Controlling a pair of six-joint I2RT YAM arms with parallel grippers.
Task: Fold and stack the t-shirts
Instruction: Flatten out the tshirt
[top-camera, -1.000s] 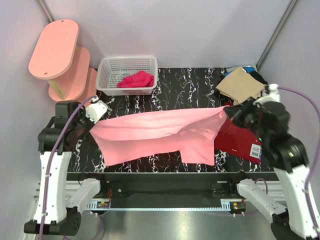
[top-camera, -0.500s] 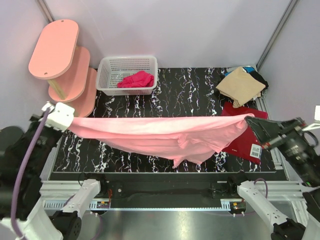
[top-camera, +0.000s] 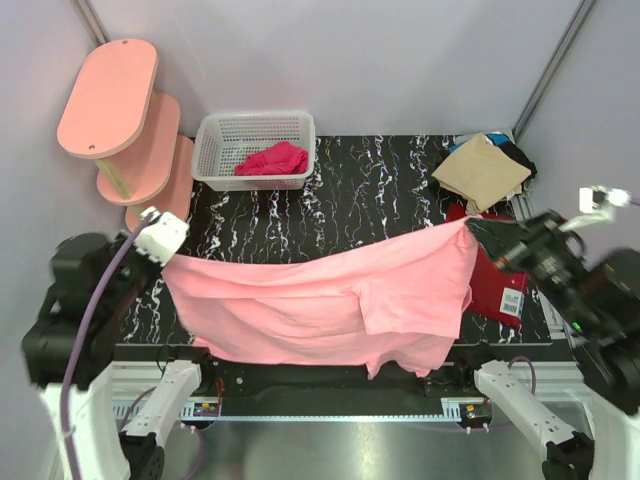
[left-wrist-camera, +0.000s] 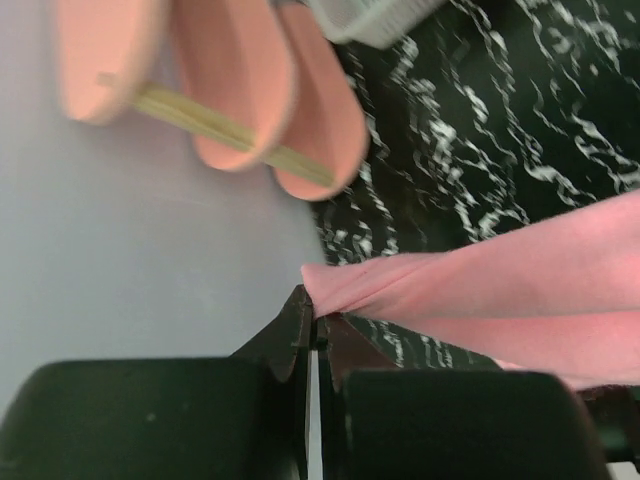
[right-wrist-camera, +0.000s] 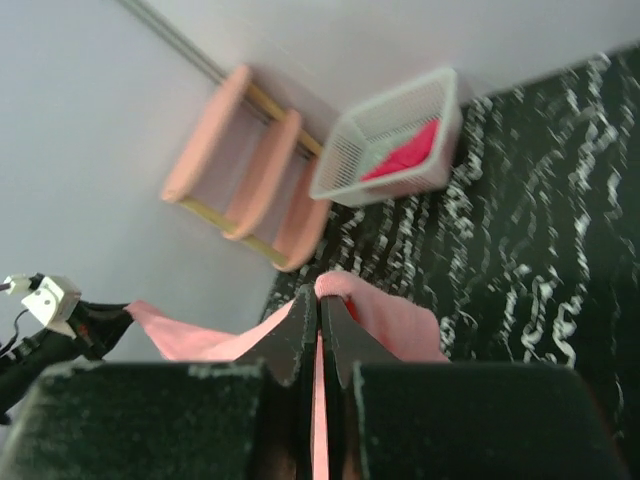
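The pink t-shirt (top-camera: 320, 305) has slackened from a taut band into a broad sheet across the lower middle of the frame, hem over the tabletop's (top-camera: 380, 175) near edge. My left jaws and right jaws stay clenched on its upper corners; spread enough, I'd say, to lay flat.

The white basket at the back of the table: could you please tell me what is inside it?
Inside the white basket lies one crumpled magenta cloth. Whether anything sits beneath it cannot be seen.
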